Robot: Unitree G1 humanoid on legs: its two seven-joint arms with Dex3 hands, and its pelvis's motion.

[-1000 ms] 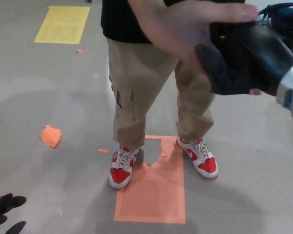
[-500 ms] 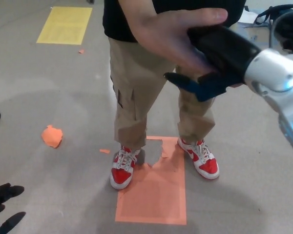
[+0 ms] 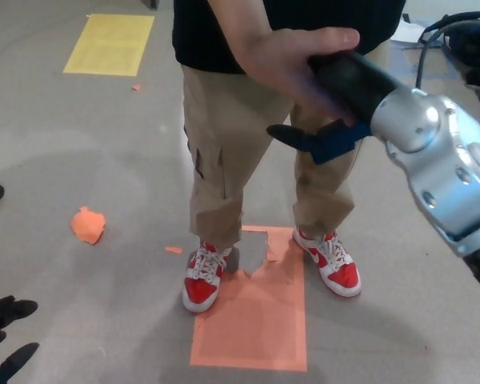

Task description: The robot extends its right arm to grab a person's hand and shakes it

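Above the orange mat (image 3: 252, 320), right hand (image 3: 336, 100) held in person's hand (image 3: 284, 60), fingers pointing left

Right hand (image 3: 336, 100) clasped in person's hand (image 3: 284, 60), above red sneakers (image 3: 202, 278).

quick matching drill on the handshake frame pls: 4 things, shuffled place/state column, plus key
Things
1. right hand
2. left hand
3. shoes
4. orange scrap

Place or state
A. lying alone on the grey floor, picture left
B. low in the bottom-left corner, holding nothing
C. clasped in the person's hand, upper centre
D. red and white, at the top edge of the orange rectangle

Pairs: 1-C, 2-B, 3-D, 4-A
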